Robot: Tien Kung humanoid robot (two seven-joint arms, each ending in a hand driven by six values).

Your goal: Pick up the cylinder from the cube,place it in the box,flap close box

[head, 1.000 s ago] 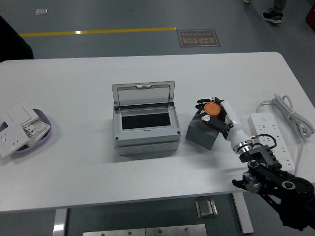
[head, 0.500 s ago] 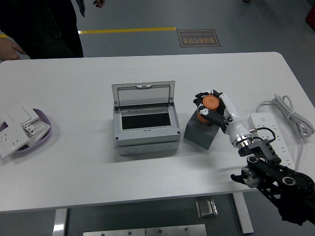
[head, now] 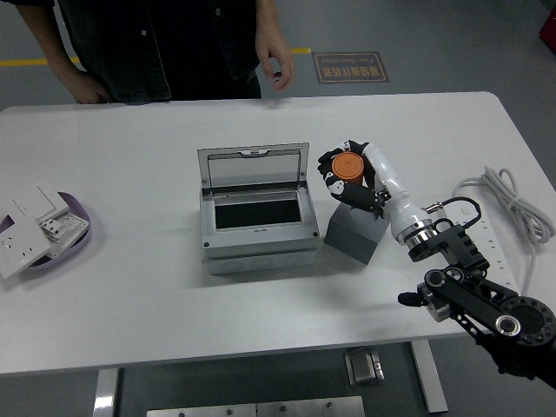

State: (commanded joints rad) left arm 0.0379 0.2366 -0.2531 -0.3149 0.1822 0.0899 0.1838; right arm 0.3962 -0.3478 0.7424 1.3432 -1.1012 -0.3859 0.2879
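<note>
**Cylinder lifted clear of the cube**

Right of the tabletop's [head: 130, 287] middle, I have the right robot hand [head: 349, 174] closed around the orange cylinder [head: 347, 166], its dark fingers [head: 328, 163] curled about the sides and the flat orange top facing up at me. From my camera the cylinder sits above the far left corner of the grey cube [head: 356, 233], and it looks raised off the cube's top face rather than resting on it, though I cannot tell the gap for certain. The black arm comes in from the near right corner.

Just beside the cube, toward the left edge, the grey box [head: 257, 239] stands with its flap [head: 253, 167] upright at the far side and the dark inside open to view. The cylinder is between the box's right wall and the cube, not over the opening.

Near the left edge a purple dish [head: 80, 233] holds white wall plates [head: 35, 228]. At the right edge lie a white power strip [head: 499, 261] and its coiled cable [head: 512, 198].

A person [head: 156, 43] stands at the far edge, one hand [head: 274, 62] hanging just above the tabletop.
</note>
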